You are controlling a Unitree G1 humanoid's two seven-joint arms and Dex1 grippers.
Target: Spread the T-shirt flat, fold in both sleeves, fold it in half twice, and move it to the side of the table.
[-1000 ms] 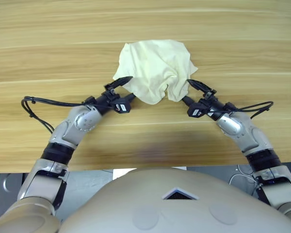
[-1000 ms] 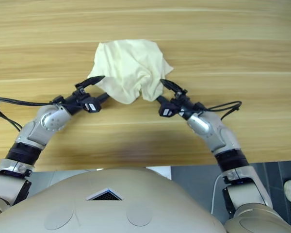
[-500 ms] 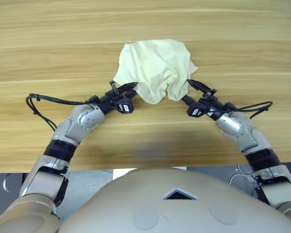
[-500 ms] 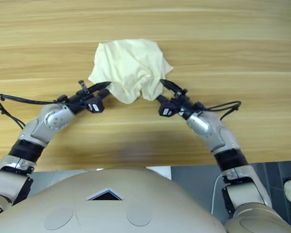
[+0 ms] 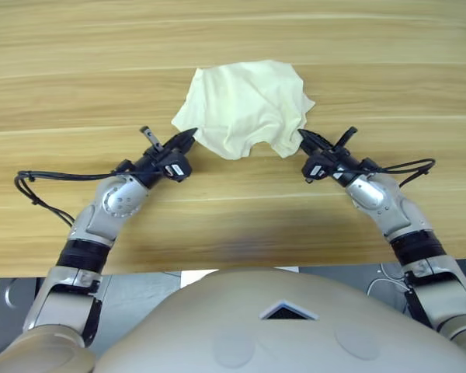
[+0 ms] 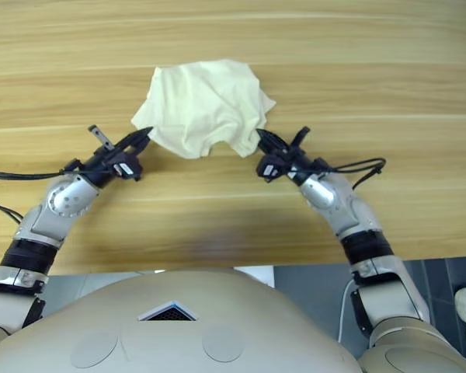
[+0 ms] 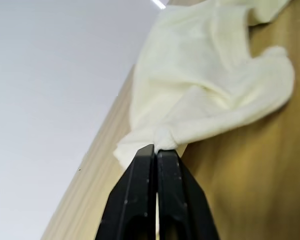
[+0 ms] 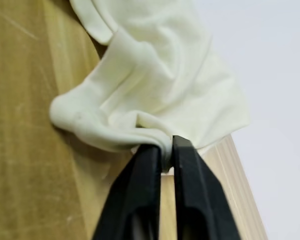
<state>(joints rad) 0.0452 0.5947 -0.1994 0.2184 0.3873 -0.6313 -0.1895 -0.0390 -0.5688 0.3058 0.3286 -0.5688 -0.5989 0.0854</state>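
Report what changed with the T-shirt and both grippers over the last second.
The left gripper, shut on the T-shirt at its near-left corner, pulled out toward the robot's left, drawing that corner into a point and the sagging near edge straighter. The right gripper turned at the wrist and kept its place, shut on the near-right corner. The rest of the T-shirt stayed bunched on the same spot of the table.

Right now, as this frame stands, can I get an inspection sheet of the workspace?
Surface: wooden table, bare planks.
Job's things: pale yellow T-shirt, crumpled, not yet spread flat.
Clutter: nothing seen.
Hands: left hand shut on one T-shirt edge; right hand shut on the opposite edge.
Cables: black cables loop from both wrists over the table.
Surroundings: grey floor beyond the near table edge.
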